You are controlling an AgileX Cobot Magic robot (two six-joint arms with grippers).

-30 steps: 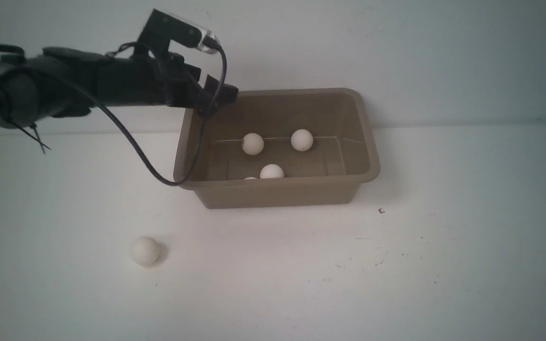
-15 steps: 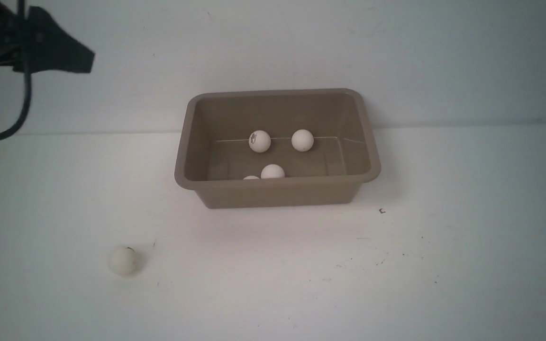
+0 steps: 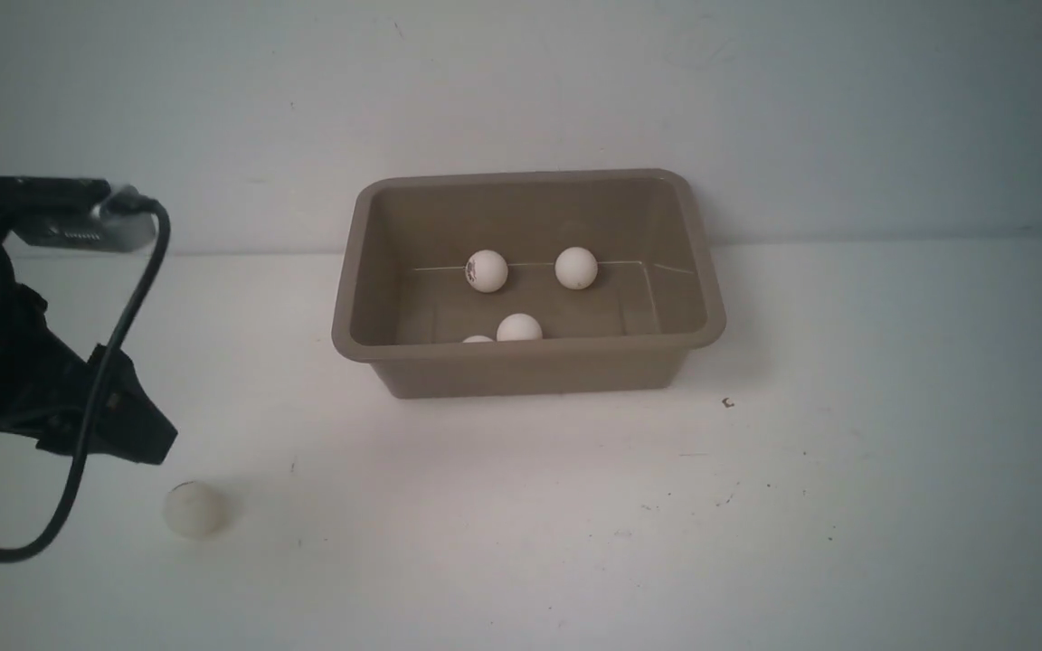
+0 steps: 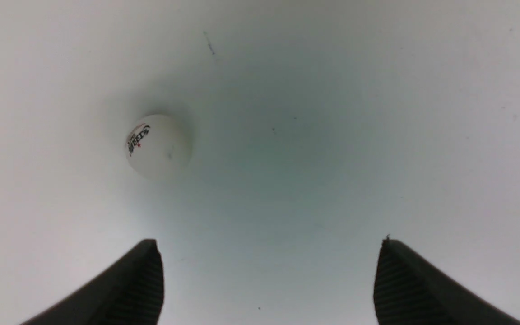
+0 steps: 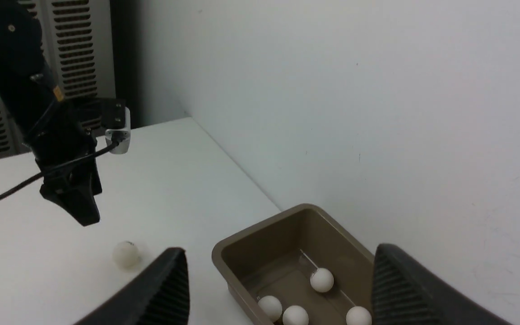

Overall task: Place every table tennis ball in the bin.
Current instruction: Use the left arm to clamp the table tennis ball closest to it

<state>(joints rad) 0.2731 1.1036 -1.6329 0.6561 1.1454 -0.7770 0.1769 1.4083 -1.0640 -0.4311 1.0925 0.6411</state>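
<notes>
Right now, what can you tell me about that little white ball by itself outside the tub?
The lone ball is a small, glossy white sphere, plastic by the look, with a dark printed logo visible in the left wrist view. It is rolling left on the white table, left of the bin and nearer the robot, well apart from it. Nothing else touches it; the left end effector hangs open close by, not around it.
</notes>
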